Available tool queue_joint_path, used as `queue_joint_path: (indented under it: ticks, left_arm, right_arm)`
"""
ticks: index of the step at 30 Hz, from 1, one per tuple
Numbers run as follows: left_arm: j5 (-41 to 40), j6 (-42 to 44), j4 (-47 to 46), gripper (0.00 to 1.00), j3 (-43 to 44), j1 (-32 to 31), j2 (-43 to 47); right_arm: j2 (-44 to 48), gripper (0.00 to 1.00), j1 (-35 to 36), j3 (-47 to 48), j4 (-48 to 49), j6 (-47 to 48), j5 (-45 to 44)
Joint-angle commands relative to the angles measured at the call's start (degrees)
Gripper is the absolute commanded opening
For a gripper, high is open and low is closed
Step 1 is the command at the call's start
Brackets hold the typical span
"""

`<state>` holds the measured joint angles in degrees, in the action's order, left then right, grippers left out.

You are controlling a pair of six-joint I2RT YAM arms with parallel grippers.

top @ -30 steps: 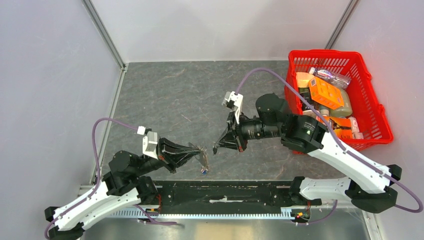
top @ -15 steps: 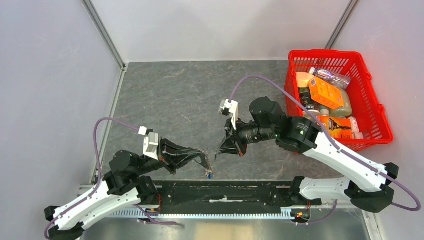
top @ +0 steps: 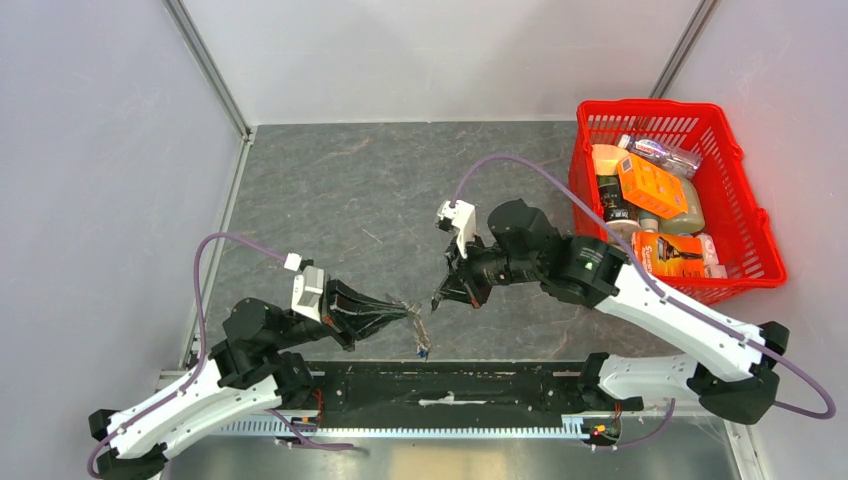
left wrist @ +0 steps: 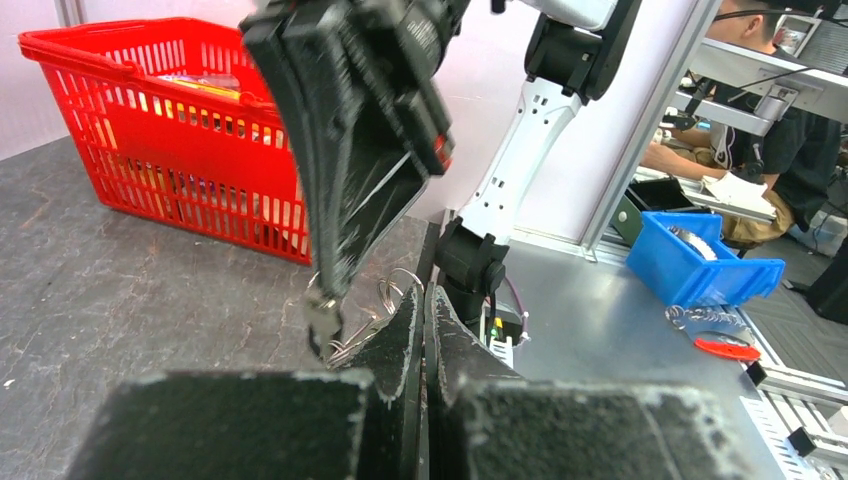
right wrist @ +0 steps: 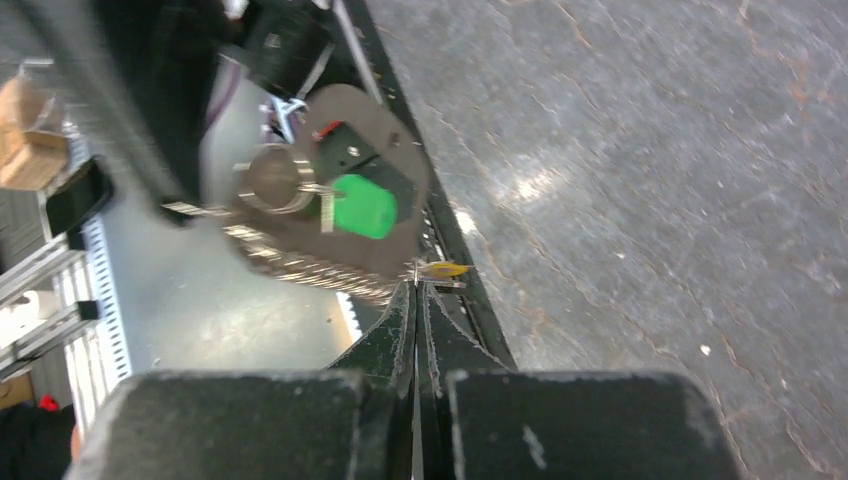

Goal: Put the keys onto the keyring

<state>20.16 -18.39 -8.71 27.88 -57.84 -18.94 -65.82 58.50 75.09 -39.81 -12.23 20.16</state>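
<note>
While the 2 arms meet well above the near middle of the table (top: pixel 340 190), nothing stands between them. The left gripper (top: pixel 408 310) and the right gripper (top: pixel 436 301) point tip to tip, just apart, above bare grey surface. Just near of them a black rail (top: pixel 450 385) runs along the table's edge.

The left gripper is clenched on the keyring (left wrist: pixel 388 292), whose wire loops show just beyond its fingertips in the left wrist view. The chain (right wrist: pixel 300 262) and the green tag (right wrist: pixel 363 207) hang blurred right in front of the right wrist camera. A blue-capped key (top: pixel 421 349) sits just below the left gripper's tip, close to the rail. It hangs from the ring.

The right gripper is pressed shut on a key (left wrist: pixel 322 318), its silver end pointing down beside the ring. A speck of yellow shows at its tips in its own view.

At the far right stands 1 red basket (top: pixel 672 103), well apart from both grippers. It holds orange packets (top: pixel 650 185) among a jumble too small to name. Off the table, the left wrist view shows a blue bin (left wrist: pixel 700 272) with something grey in it.
</note>
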Motion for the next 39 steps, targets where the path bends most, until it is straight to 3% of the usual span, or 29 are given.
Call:
queue_joint_path:
  ticks: [1,10,18,26,39]
  left_arm:
    - [2.0,0.2,-4.4,0.02,1.4,0.1,-0.1]
    - [2.2,0.0,-4.3,0.02,1.6,0.1,-0.4]
    - [2.2,-0.4,-4.1,0.02,1.8,0.1,-0.4]
    - [-0.3,-0.2,-4.1,0.02,1.5,0.2,-0.7]
    - [-10.9,-1.5,-2.6,0.02,1.5,0.1,-2.1]
  right_arm:
    - [-2.8,0.00,-1.3,-5.2,3.4,-0.5,-7.2]
    - [-10.9,0.00,-3.7,-21.8,15.7,-7.2,-14.1]
    - [-17.4,0.00,-3.7,-28.1,21.8,-11.5,-15.7]
    - [-16.0,0.00,-4.0,-28.4,22.3,-12.5,-19.8]
    - [-17.7,0.00,-5.5,-26.1,21.7,-13.3,-23.9]
